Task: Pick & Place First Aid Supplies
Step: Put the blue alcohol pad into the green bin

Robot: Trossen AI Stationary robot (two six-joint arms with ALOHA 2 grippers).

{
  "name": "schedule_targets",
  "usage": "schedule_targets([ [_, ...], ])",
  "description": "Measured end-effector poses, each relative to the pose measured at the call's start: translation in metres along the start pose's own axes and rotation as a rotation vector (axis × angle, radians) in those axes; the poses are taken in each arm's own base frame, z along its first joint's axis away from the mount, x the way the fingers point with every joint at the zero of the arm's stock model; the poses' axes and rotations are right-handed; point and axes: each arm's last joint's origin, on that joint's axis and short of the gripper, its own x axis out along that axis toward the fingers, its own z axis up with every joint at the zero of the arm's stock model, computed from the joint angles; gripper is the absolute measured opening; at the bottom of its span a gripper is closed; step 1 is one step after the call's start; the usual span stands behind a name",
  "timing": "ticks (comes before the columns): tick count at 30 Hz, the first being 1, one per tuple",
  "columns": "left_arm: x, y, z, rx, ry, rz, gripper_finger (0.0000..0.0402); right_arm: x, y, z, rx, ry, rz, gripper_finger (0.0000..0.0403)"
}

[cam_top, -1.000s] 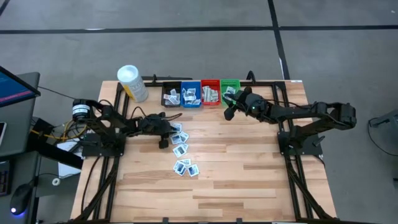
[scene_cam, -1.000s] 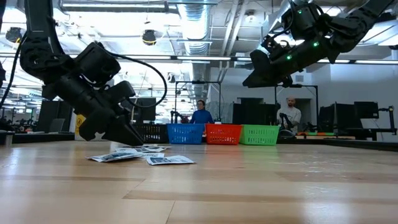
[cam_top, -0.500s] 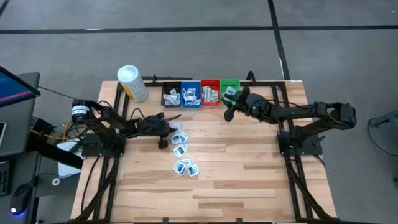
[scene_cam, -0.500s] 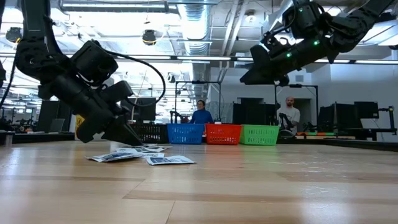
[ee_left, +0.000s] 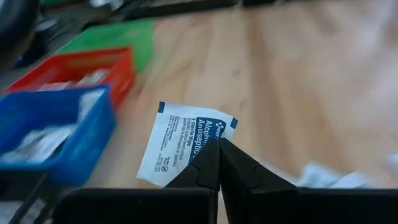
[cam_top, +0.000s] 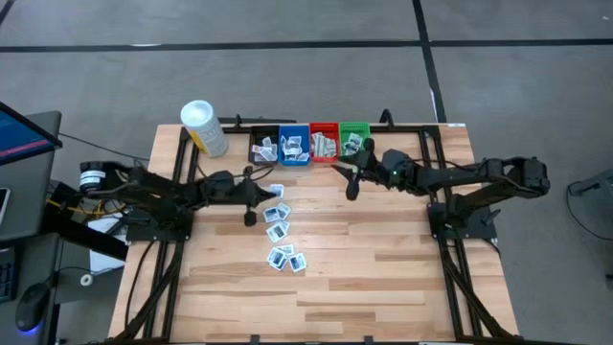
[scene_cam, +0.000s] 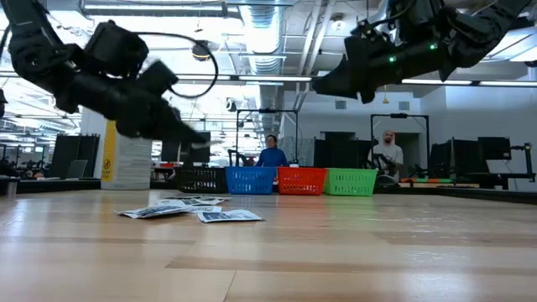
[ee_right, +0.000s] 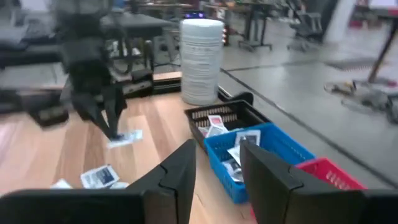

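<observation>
Your left gripper (ee_left: pixel 218 163) has just snapped closed on the corner of a white wipe packet (ee_left: pixel 185 142) and lifted it off the table (cam_top: pixel 383 249); a second ago it sat low over the scattered packets (cam_top: pixel 281 233) with its jaws still apart. Now it hangs above the boards near the black bin (cam_top: pixel 263 149) and blue bin (cam_top: pixel 294 148), so I judge the pick done and the handover to your right gripper next.

Your right gripper (ee_right: pixel 216 163) hangs raised by the red bin (cam_top: pixel 325 145) and green bin (cam_top: pixel 354 139), jaws part open, holding nothing; it has drifted slightly toward the table's middle.

The held packet is flat, thin, rectangular foil-paper with blue corners and print, and it dangles limply from one corner. The bins are small latticed plastic baskets, already holding packets. The white canister (cam_top: pixel 203 127) has a white cap.
</observation>
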Motion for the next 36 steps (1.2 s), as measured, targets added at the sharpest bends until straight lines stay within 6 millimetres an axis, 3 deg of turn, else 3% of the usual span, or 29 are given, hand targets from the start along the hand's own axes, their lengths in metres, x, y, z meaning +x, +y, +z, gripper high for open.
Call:
schedule_targets([
  [11,0.004,-0.006,0.035,-0.142,-0.183,-0.452,0.0007,-0.008,0.039,0.001,-0.339,-0.053,0.171,0.0118],
  [19,0.009,-0.010,0.059,-0.123,-0.252,-0.490,0.0007,-0.015,0.060,0.003,-0.525,-0.121,0.284,0.0118],
  [36,0.021,-0.010,0.102,-0.115,-0.358,-0.513,0.0008,-0.016,0.069,0.015,-0.528,-0.198,0.393,0.0118],
])
